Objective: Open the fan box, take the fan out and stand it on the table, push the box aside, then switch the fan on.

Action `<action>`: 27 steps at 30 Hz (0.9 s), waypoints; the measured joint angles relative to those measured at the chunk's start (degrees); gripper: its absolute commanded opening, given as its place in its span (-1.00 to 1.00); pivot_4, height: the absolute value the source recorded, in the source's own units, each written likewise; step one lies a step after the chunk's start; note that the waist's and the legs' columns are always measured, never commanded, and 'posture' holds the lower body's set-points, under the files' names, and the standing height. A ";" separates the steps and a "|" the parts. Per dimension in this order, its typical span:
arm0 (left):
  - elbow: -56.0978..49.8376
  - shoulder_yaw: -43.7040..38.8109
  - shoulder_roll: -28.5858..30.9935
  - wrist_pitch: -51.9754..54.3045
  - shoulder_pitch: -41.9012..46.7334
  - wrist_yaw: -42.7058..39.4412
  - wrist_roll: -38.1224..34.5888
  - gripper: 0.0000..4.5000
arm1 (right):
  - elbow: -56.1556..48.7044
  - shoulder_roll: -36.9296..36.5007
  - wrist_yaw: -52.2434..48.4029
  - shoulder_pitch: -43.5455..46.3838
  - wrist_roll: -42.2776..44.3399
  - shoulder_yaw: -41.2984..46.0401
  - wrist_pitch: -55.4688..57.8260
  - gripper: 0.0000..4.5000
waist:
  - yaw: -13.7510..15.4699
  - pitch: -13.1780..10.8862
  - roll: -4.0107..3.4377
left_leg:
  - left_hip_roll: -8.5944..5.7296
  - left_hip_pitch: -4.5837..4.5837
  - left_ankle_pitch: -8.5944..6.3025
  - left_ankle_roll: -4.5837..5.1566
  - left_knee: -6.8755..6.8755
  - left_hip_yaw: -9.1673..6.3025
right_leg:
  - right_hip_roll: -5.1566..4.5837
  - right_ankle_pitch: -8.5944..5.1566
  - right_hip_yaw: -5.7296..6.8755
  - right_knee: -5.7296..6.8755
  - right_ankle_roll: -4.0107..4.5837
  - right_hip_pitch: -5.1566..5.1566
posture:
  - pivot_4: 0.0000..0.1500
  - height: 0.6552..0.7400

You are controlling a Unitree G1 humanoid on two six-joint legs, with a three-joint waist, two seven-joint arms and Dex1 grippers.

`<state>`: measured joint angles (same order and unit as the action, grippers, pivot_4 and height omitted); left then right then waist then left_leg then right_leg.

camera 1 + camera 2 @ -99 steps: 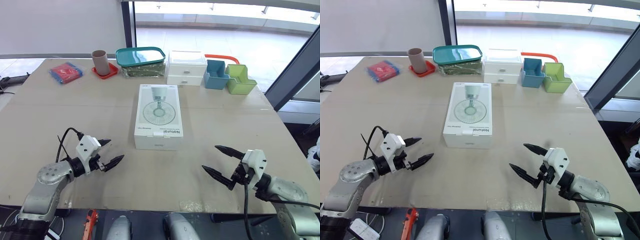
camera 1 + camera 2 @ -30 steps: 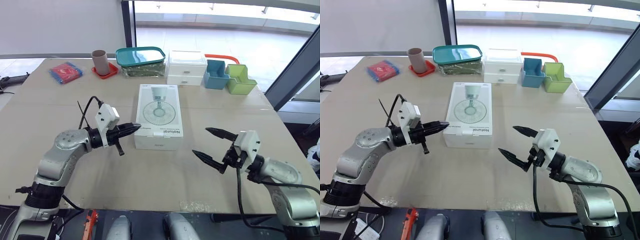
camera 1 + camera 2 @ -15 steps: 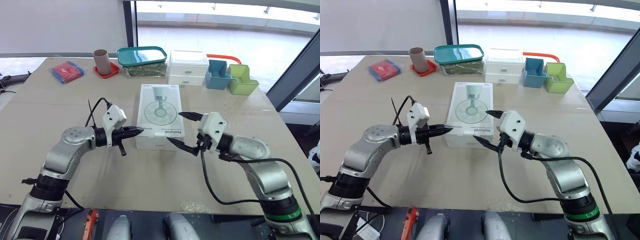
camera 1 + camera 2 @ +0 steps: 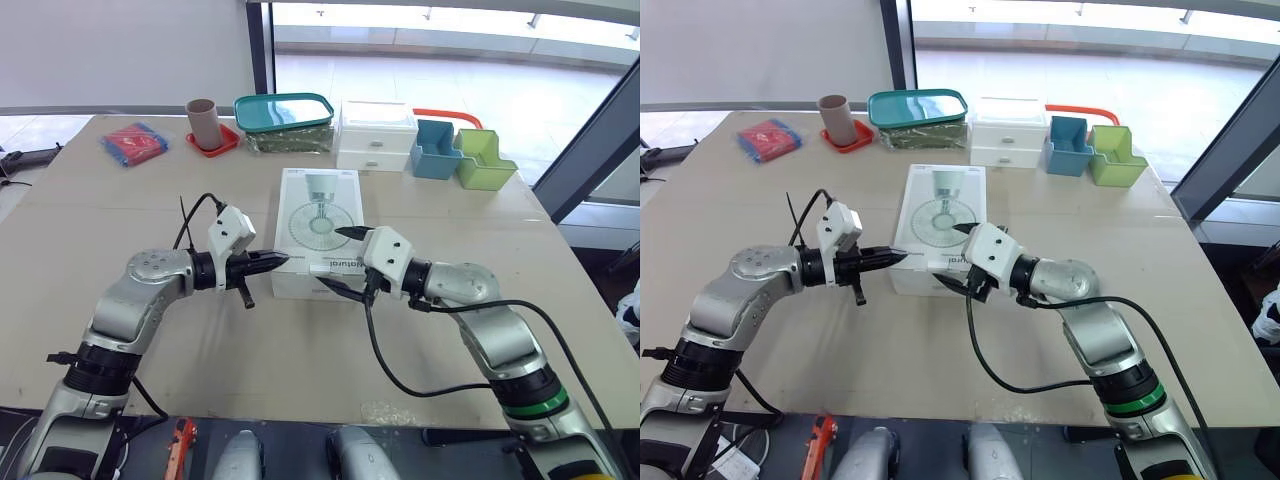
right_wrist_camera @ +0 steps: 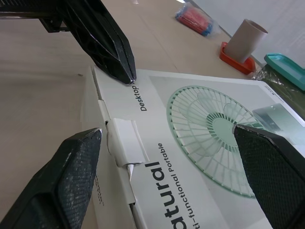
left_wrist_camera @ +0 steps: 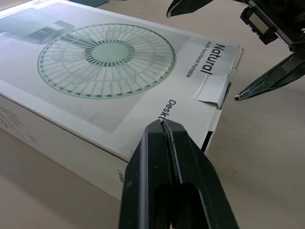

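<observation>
The white fan box (image 4: 318,222) lies flat mid-table, a fan picture on its lid. At its near end a small white tab (image 6: 212,88) sticks up from the lid's edge. My left gripper (image 4: 281,260) is shut, its tips touching the lid's near left corner (image 6: 162,123). My right gripper (image 4: 332,257) is open and brackets the box's near end. One of its fingers (image 5: 72,183) is in front of the end wall by the tab, the other (image 5: 272,161) is over the lid. Nothing is gripped.
Along the far edge stand a red packet (image 4: 132,143), a brown cup (image 4: 202,120) on a red coaster, a teal-lidded container (image 4: 283,112), a white drawer unit (image 4: 375,135), a blue bin (image 4: 432,148) and a green bin (image 4: 482,160).
My right gripper has swung left from beside the box to straddle its near end, staying open. My left gripper edged right onto the box's corner, now shut.
</observation>
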<state>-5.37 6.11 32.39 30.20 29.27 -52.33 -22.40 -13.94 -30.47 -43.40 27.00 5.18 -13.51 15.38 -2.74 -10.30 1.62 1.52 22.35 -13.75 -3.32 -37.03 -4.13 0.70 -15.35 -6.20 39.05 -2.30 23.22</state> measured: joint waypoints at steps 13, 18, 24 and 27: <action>-0.22 0.22 -0.22 0.13 0.00 0.54 0.05 -1.00 | 0.20 -0.63 -0.53 0.43 -3.53 -0.10 -1.18 1.00 | 0.00 0.00 0.00 | -0.01 0.01 0.00 0.00 -0.02 -0.01 | 0.00 0.00 0.01 0.00 0.00 -0.01 | 1.00 1.00; -0.21 0.33 -0.37 0.13 0.12 0.57 0.22 -1.00 | 0.66 -0.62 -0.57 0.43 -4.51 -0.10 -2.26 1.00 | 0.00 0.00 0.00 | -0.01 0.01 0.00 0.00 -0.03 -0.01 | -0.01 0.00 0.01 0.00 -0.01 -0.01 | 1.00 1.00; -0.24 0.30 -0.63 0.17 0.12 0.65 0.45 -1.00 | 0.90 -0.08 -0.43 0.44 -5.22 -0.10 -3.08 1.00 | 0.00 0.00 0.00 | -0.01 0.01 0.00 0.00 -0.04 -0.01 | -0.01 0.01 0.01 0.00 -0.01 -0.01 | 1.00 1.00; -0.27 0.31 -0.81 0.19 0.12 0.66 0.48 -1.00 | 1.39 0.45 -0.25 0.51 -5.44 -0.10 -3.39 1.00 | 0.00 0.00 0.00 | -0.01 0.01 0.00 0.00 -0.06 -0.01 | -0.01 0.02 0.01 0.00 -0.01 -0.01 | 1.00 1.00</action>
<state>-5.64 6.42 31.58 30.39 29.40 -51.66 -21.92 -12.55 -30.02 -43.65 27.51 -0.26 -13.61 12.00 -2.74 -10.30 1.62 1.51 22.37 -13.75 -3.32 -37.09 -4.15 0.69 -15.33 -6.19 39.05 -2.31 23.21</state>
